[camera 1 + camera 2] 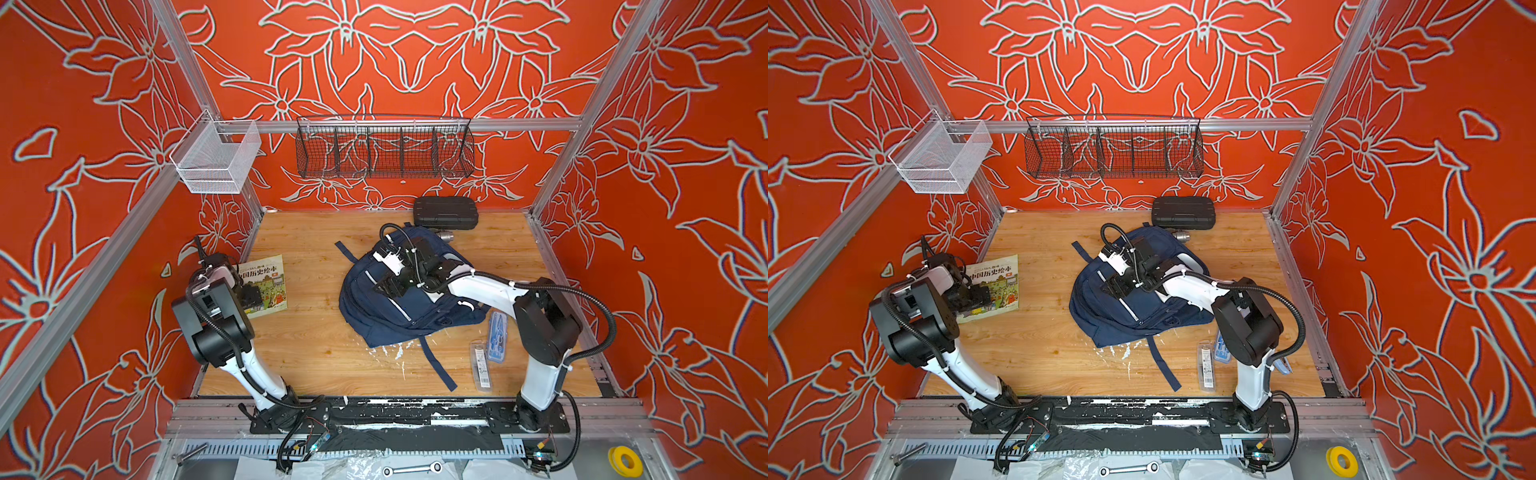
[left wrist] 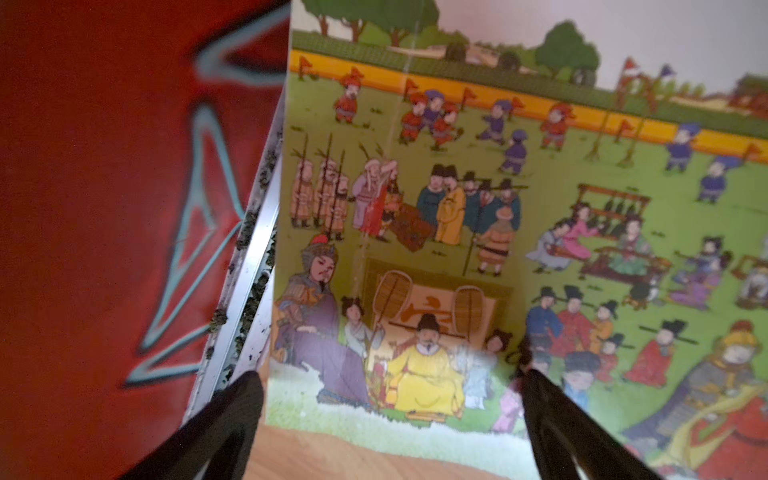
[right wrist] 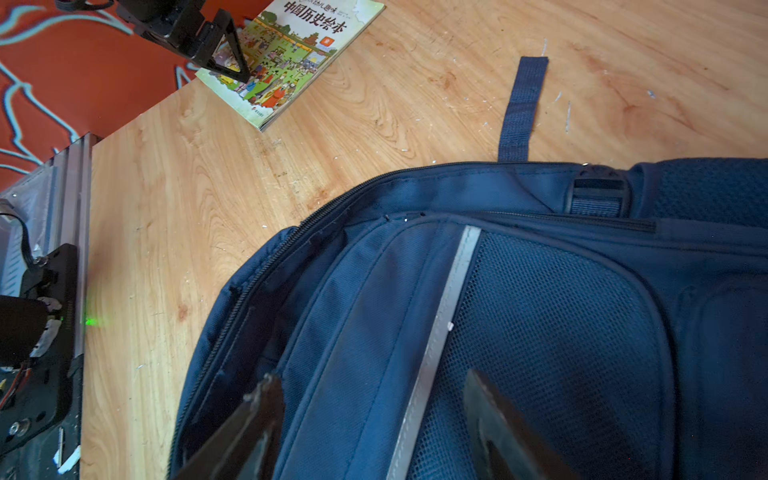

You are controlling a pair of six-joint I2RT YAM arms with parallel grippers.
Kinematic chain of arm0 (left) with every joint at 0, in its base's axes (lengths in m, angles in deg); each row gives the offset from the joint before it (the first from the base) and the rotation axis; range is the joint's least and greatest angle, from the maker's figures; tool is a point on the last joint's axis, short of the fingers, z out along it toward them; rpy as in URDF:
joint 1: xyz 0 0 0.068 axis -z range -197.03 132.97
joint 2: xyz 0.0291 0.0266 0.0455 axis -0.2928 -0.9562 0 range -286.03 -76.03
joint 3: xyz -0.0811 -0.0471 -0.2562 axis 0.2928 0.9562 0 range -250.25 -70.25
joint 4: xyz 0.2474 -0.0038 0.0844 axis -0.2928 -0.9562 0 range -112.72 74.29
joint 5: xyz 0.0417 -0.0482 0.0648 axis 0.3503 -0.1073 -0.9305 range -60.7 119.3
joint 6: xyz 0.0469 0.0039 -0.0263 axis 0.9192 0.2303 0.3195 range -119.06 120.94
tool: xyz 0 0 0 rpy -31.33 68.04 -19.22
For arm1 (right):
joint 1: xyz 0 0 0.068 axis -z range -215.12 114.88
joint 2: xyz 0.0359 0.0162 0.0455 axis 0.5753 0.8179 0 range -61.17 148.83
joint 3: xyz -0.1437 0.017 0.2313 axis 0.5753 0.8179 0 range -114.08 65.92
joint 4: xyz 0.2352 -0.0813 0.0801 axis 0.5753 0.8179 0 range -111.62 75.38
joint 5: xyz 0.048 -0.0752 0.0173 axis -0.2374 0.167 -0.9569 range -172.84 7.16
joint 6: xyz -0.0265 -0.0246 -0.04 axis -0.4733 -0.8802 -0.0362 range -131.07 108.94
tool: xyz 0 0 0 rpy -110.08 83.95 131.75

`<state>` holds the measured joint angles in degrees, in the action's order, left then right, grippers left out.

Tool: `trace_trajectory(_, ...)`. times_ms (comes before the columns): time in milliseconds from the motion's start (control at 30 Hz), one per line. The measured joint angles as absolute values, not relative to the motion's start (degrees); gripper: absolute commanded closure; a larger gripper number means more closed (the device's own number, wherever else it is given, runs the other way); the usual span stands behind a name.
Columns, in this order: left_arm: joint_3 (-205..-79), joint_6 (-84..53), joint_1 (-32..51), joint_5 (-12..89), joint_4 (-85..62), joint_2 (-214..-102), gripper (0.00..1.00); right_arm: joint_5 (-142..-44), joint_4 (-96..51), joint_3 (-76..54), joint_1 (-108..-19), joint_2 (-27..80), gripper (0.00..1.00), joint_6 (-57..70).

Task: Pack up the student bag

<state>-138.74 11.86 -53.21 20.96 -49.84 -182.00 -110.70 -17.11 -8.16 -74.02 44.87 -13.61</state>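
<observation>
The student bag (image 1: 386, 311) (image 1: 1121, 309) is a navy backpack lying flat mid-table, with a reflective stripe (image 3: 440, 328) on its front. My right gripper (image 1: 384, 286) (image 1: 1115, 286) (image 3: 372, 380) hovers just over the bag's front. It is open, its jaws either side of the stripe with nothing gripped. At the table's left edge lies a picture book (image 1: 268, 276) (image 1: 996, 272) (image 2: 457, 208) (image 3: 291, 54). My left gripper (image 1: 249, 295) (image 1: 978, 297) (image 2: 390, 378) stands wide open over the book's near edge, holding nothing.
A black hard case (image 1: 445, 212) (image 1: 1183, 212) lies behind the bag against the back wall. A clear box (image 1: 481, 365) and a blue stationery case (image 1: 496, 332) lie near the right arm's base. A bag strap (image 1: 436, 363) trails forward. Wire baskets (image 1: 384, 149) (image 1: 216, 160) hang above.
</observation>
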Motion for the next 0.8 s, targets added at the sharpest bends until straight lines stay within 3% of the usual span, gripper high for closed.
trace_trajectory(267, -139.0, 12.1, -52.3, 18.1, -50.3, -181.8, 0.03, -110.0, -17.0, -6.8, -73.1, 43.7, 0.29, -13.6)
trace_trajectory(800, -134.6, 14.2, -59.9, 33.7, -45.0, -180.5, 0.03, -107.3, -16.2, -6.3, -72.9, 42.0, 0.29, -13.6)
